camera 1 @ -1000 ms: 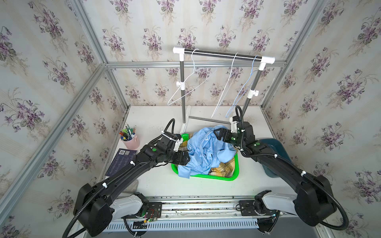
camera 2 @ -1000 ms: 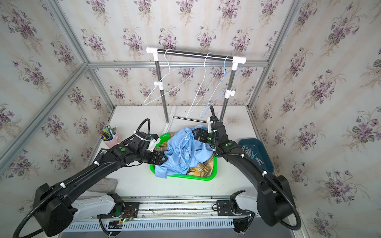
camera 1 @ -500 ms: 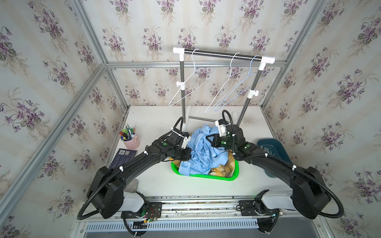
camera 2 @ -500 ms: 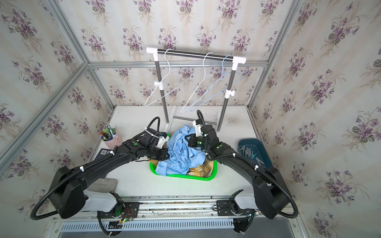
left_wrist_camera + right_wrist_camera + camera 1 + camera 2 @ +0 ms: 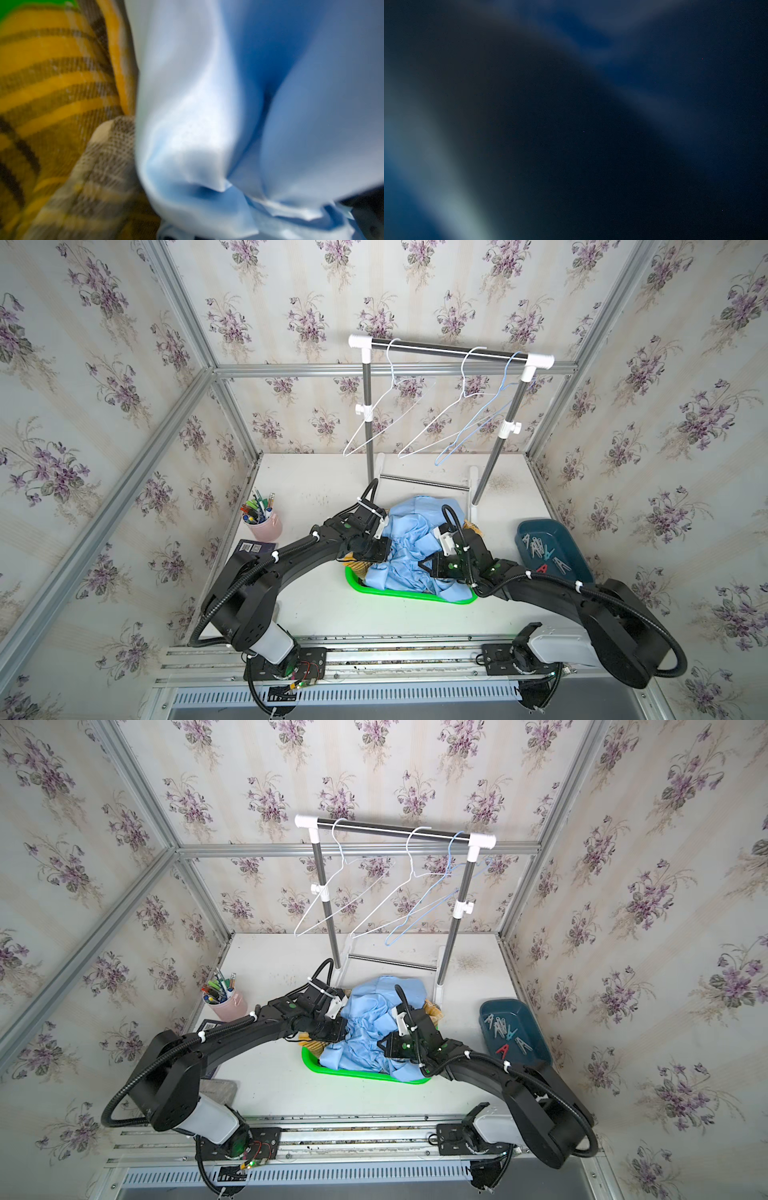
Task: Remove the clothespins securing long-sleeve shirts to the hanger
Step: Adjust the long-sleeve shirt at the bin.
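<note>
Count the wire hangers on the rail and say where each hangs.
3. One white hanger near the left post of the rail, a second white hanger right of the middle, and a blue hanger beside it by the right post. All bare; none looks hidden.

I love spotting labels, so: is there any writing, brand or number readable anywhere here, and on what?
None readable.
The dark booklet beside the pink pen cup carries a white barcode label: print too small to read.
Both wrist views are blurred, with no writing.

Light blue shirt (image 5: pixel 409 529); yellow-brown plaid shirt (image 5: pixel 52 72); green basket (image 5: pixel 399 594).
</note>
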